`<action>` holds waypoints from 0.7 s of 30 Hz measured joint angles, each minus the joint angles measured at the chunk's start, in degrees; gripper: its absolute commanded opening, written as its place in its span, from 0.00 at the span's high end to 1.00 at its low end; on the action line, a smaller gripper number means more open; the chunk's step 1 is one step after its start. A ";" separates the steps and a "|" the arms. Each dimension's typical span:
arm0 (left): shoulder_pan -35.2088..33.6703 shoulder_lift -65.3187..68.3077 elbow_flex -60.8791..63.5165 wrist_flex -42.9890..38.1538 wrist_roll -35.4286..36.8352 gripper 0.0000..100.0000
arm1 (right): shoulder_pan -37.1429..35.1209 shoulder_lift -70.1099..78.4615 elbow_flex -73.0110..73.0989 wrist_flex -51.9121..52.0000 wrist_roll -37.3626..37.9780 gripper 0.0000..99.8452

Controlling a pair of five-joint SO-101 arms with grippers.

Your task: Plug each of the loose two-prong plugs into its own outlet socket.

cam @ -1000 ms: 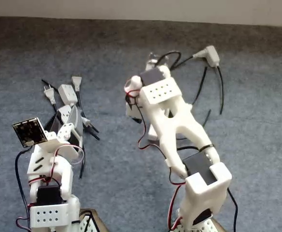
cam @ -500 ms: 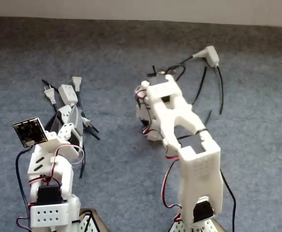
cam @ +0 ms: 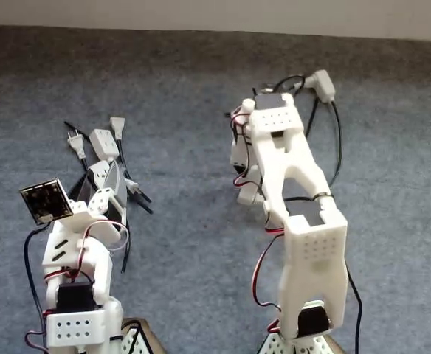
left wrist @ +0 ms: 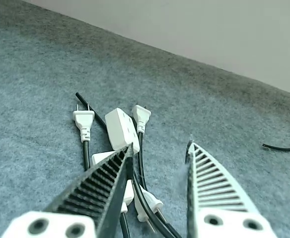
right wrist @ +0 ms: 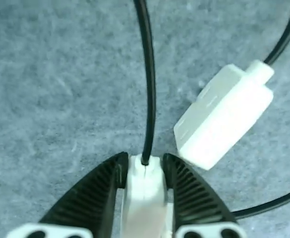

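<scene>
So here's where we're at. The right gripper [right wrist: 144,159] is clamped on a white plug [right wrist: 144,191], one dark finger on each side. The plug's black cord [right wrist: 147,74] runs straight away from the tips over the grey carpet [right wrist: 50,74]. Just beside it is an outlet socket [right wrist: 223,116], a white block lying at a slant with its own cord off the far end. Plug and socket aren't joined. The socket's near corner comes close to one finger, and we can't tell if it touches. The plug's prongs are hidden from us, but the socket's slots show on its side.

In the high view the right arm [cam: 289,169] is stretched out over the carpet and covers its own gripper and plug. Another white piece peeks out past the arm's far end, with black cords looping round it.

The left gripper [left wrist: 160,148] is partly open, holding nothing, hanging above a heap of the other bits. In the heap we count a second socket block [left wrist: 120,130] with a loose plug [left wrist: 83,120] on one side and another plug [left wrist: 141,113] just beside its other side, prongs of both pointing away from the arm. A third plug [left wrist: 149,206] shows between the fingers on a tangle of cords. One more white piece is half hidden behind the dark finger [left wrist: 105,188], so we can't say what it is.
</scene>
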 measured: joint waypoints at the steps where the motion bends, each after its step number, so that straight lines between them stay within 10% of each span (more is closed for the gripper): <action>1: 0.00 0.00 0.00 0.00 0.00 0.81 | 0.53 0.00 -1.23 0.70 2.11 0.94; 14: 0.00 0.00 0.00 0.00 0.00 0.81 | 9.85 0.09 -21.89 3.16 53.10 0.94; 21: 0.00 0.00 0.00 0.00 0.00 0.81 | 11.25 6.15 -21.89 -11.78 79.03 0.94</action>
